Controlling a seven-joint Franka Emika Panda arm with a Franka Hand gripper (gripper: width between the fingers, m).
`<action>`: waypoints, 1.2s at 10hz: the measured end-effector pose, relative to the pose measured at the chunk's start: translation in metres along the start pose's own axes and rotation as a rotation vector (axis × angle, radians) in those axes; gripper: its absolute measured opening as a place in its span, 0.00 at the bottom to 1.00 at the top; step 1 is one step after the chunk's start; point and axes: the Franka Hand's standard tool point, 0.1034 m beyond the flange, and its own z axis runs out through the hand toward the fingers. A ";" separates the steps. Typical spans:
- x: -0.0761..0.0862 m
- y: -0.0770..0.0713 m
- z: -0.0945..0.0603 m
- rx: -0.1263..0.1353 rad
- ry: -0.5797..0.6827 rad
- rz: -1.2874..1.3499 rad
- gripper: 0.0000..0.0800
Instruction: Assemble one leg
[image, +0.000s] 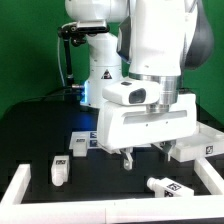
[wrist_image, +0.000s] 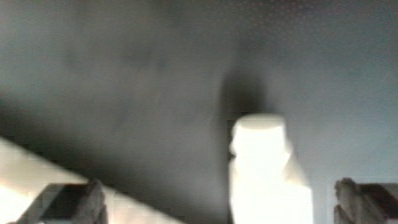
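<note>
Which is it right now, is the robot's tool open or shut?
Open. In the wrist view the tool shows its fingers wide apart, a dark gap separating each from the white part between them.

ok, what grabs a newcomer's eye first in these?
The big white Panda arm fills the middle of the exterior view, hanging over the black table. Loose white legs lie around it, one at that view's left, another near the front. In the wrist view, a white leg stands out between the open jaws.

Black table (image: 40, 140) before green backdrop (image: 25, 50)
</note>
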 end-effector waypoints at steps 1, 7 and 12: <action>0.017 -0.002 0.000 -0.010 0.029 0.024 0.81; 0.023 -0.003 0.003 -0.016 0.046 0.037 0.81; 0.022 -0.031 0.032 -0.006 0.032 0.077 0.81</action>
